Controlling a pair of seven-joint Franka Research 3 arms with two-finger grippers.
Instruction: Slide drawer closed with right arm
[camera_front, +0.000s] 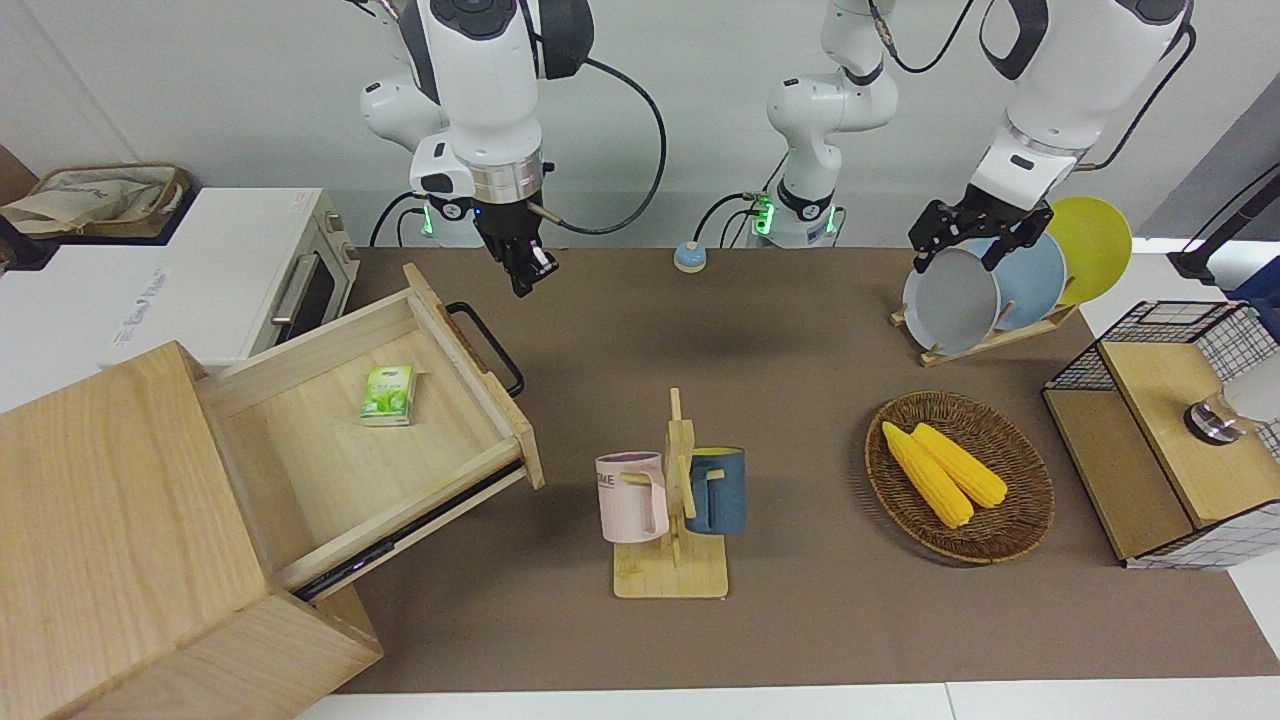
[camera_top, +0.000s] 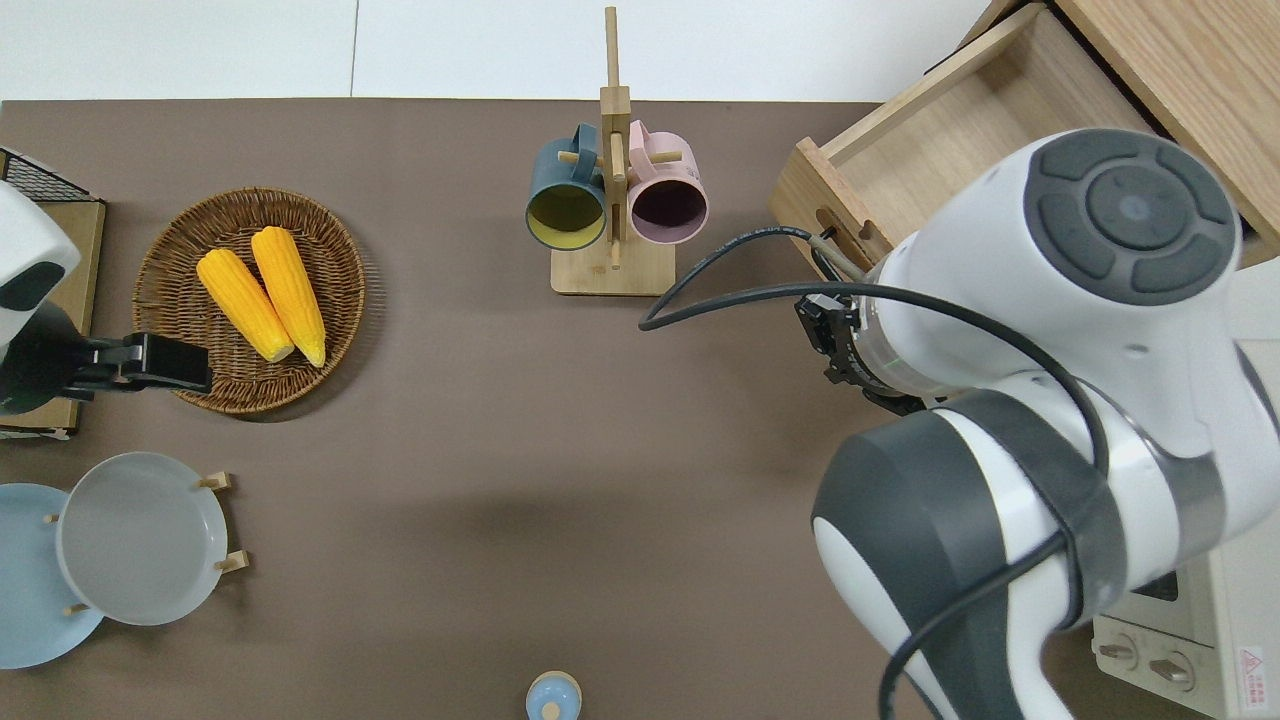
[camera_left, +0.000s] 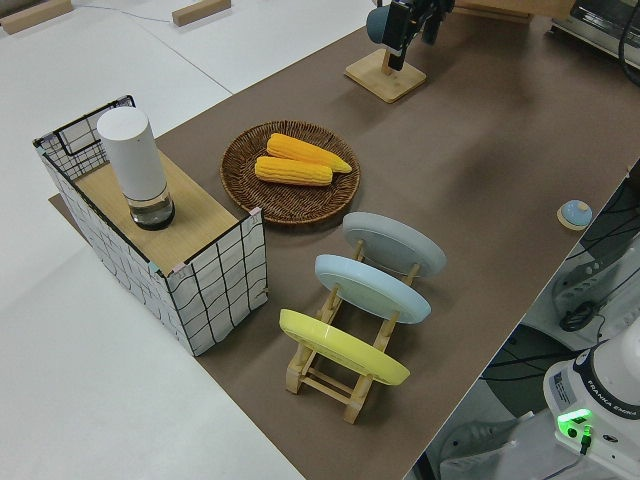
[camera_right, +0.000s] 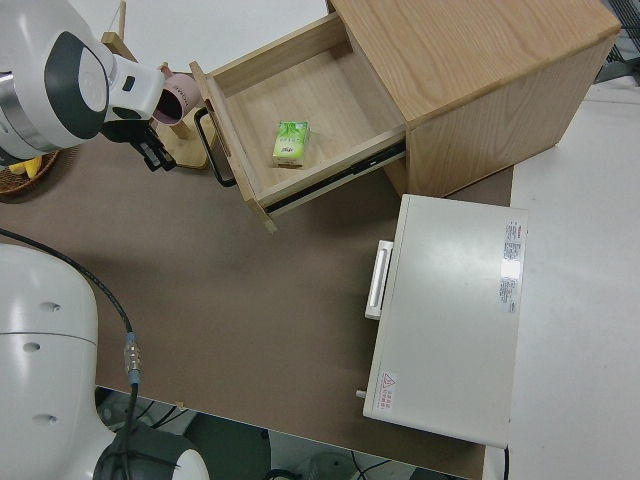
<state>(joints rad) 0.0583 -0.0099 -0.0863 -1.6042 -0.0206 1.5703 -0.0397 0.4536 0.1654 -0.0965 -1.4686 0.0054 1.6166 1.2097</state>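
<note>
The drawer (camera_front: 330, 450) stands pulled far out of the light-wood cabinet (camera_front: 110, 520), with its black loop handle (camera_front: 487, 345) facing the middle of the table. It also shows in the overhead view (camera_top: 960, 130) and the right side view (camera_right: 300, 95). A small green packet (camera_front: 389, 394) lies in it. My right gripper (camera_front: 528, 280) is shut and empty, pointing down over the brown mat in front of the drawer front. In the right side view the right gripper (camera_right: 155, 158) is a short gap from the handle (camera_right: 213, 150). My left arm is parked, with its gripper (camera_front: 960, 240) open.
A white microwave oven (camera_front: 210, 275) stands beside the cabinet, nearer to the robots. A wooden mug stand (camera_front: 672, 520) with a pink and a blue mug stands mid-table. A wicker basket (camera_front: 1000, 540) holds corn. There are also a plate rack (camera_front: 985, 335), a wire-sided box (camera_front: 1170, 440) and a small blue button (camera_front: 689, 257).
</note>
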